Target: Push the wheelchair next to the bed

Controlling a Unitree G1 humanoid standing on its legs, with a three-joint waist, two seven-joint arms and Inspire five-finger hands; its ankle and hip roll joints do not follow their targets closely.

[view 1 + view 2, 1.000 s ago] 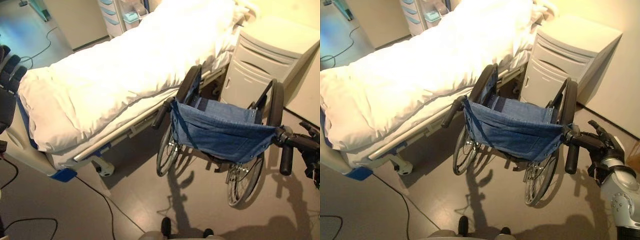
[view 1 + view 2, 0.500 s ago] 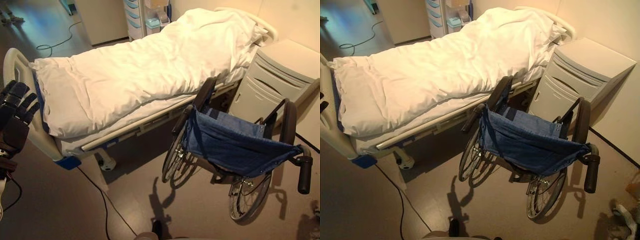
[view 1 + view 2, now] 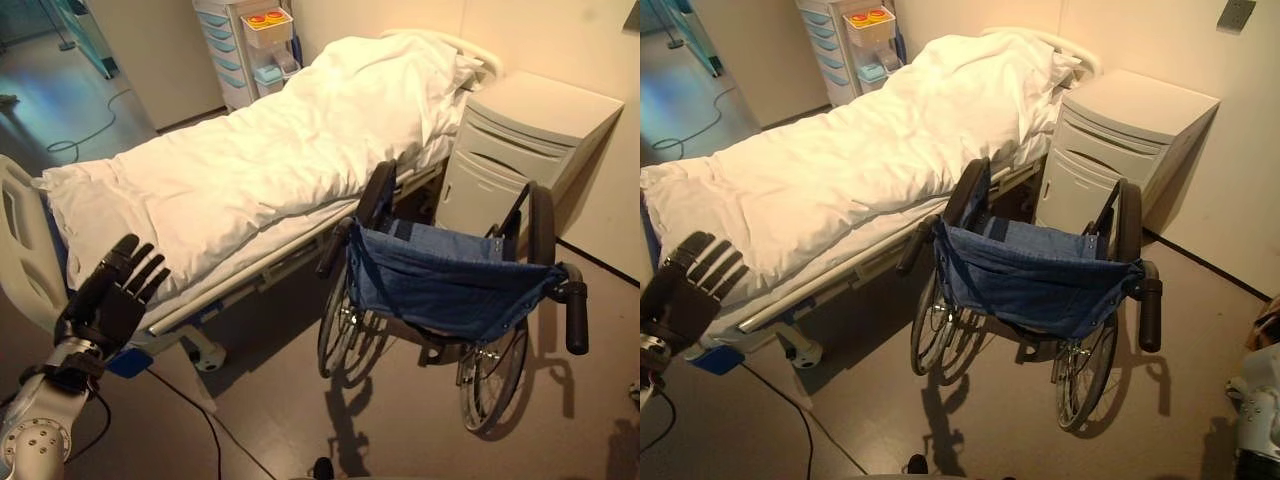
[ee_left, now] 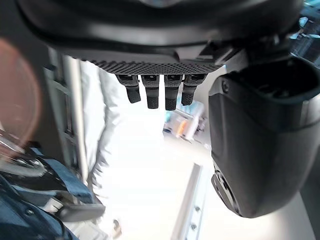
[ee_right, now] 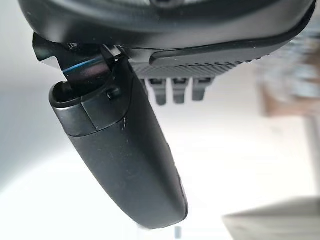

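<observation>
Nearby, at the bed's foot, the left hand (image 3: 108,300) is held up with fingers straight, grasping nothing. The bed (image 3: 250,160) is covered by a white duvet (image 3: 230,170). The wheelchair (image 3: 450,290) is parked just beside the bed, its blue sling back (image 3: 440,285) facing the camera, a white cabinet (image 3: 520,140) behind it. No writing can be read. The right hand (image 5: 125,165) is seen relaxed, empty.
</observation>
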